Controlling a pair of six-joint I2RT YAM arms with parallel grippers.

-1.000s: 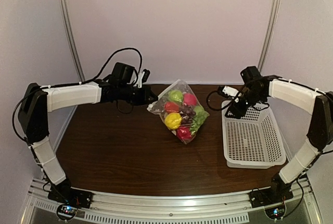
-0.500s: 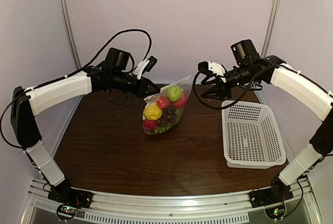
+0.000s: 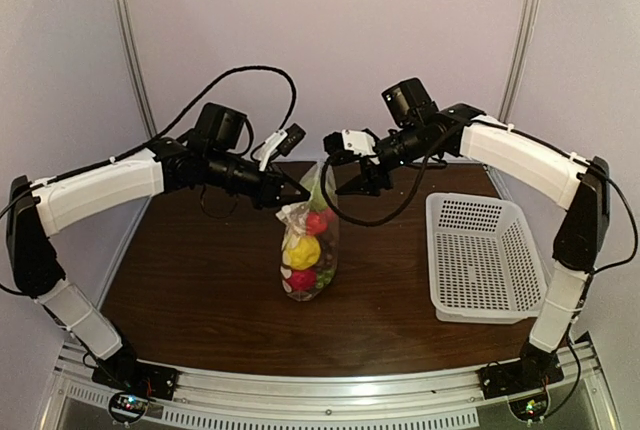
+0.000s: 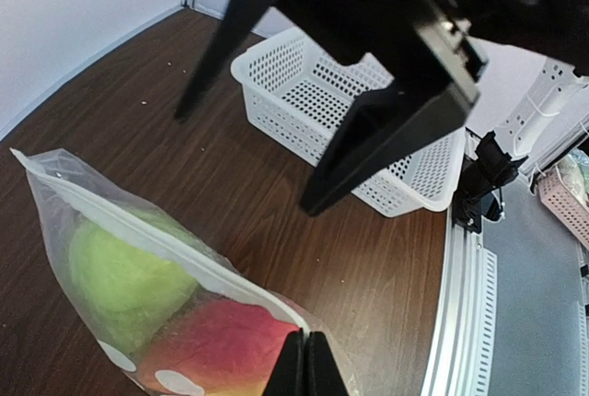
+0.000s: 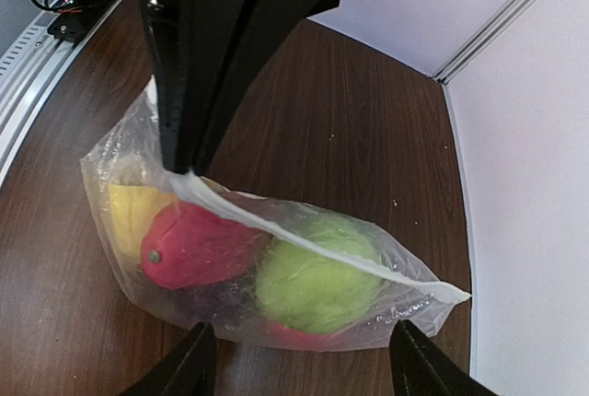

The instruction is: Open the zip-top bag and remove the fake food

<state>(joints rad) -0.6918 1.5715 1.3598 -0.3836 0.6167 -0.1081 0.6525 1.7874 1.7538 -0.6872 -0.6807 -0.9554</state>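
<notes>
The zip-top bag (image 3: 308,250) hangs upright above the table, lifted by its top edge. My left gripper (image 3: 297,193) is shut on the bag's zip strip (image 4: 184,253) partway along its length. The fake food shows through the plastic: a green fruit (image 5: 317,285), a red fruit (image 5: 189,244), a yellow lemon (image 3: 302,250) and dark grapes. My right gripper (image 3: 343,172) is open, jaws wide, just right of and above the bag's top; in its wrist view the bag (image 5: 276,258) lies between and beyond its fingers (image 5: 189,368). The zip strip looks closed.
A white perforated basket (image 3: 485,255) stands on the table at the right; it also shows in the left wrist view (image 4: 350,120). The dark wooden table (image 3: 200,290) spreads around the bag. White walls with metal rails enclose the back and sides.
My left gripper has lifted the bag from lying slanted to hanging upright and shifted it slightly nearer. My right arm has swung left from over the basket to beside the bag's top.
</notes>
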